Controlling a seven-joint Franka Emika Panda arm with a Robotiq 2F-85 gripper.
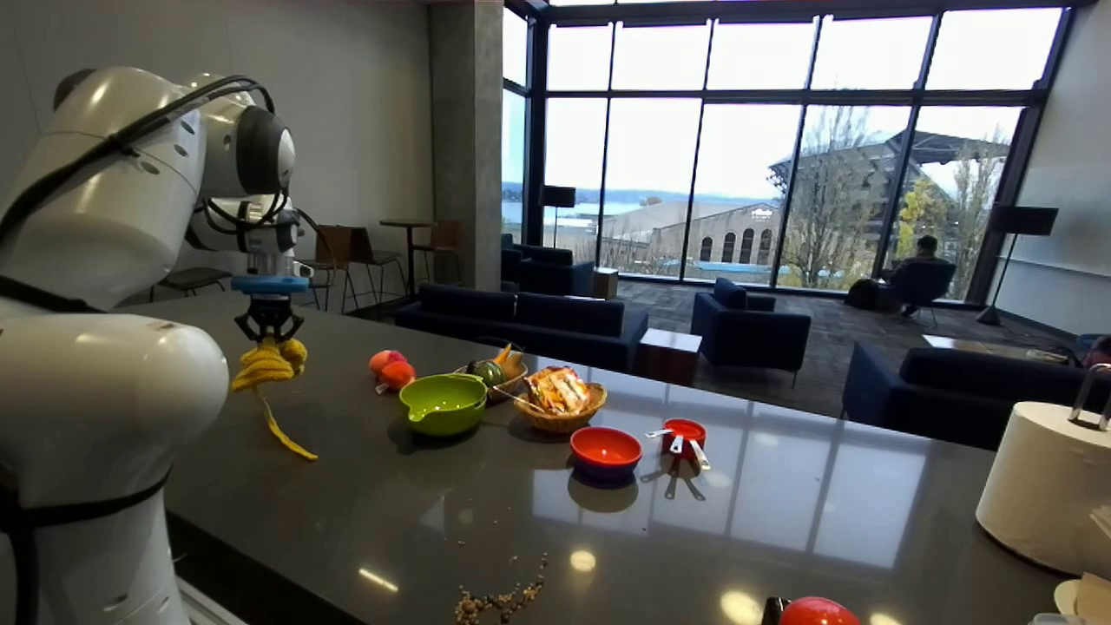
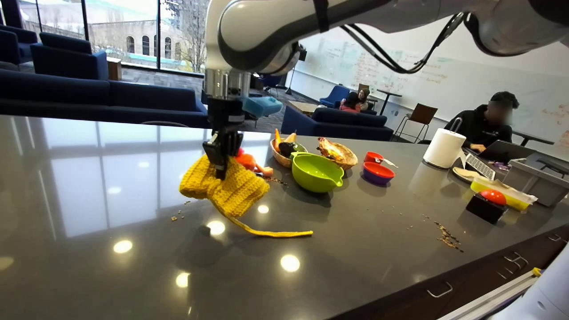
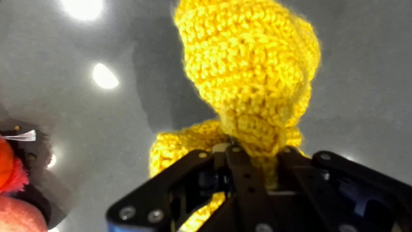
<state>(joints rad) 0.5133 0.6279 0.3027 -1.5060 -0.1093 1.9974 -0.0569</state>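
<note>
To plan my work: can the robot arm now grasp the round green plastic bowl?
Probably not: its black end effector, away from the green bowl, is closed on the yellow bow-shaped crochet piece.

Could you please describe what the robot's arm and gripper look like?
The arm is glossy white with rounded, bulging segments and a dark ring at one joint. Black cables run along it, and black bands wrap around it. Near the wrist are a silvery section and a blue piece. The gripper is black, with angular linkages and silvery screws.
</note>
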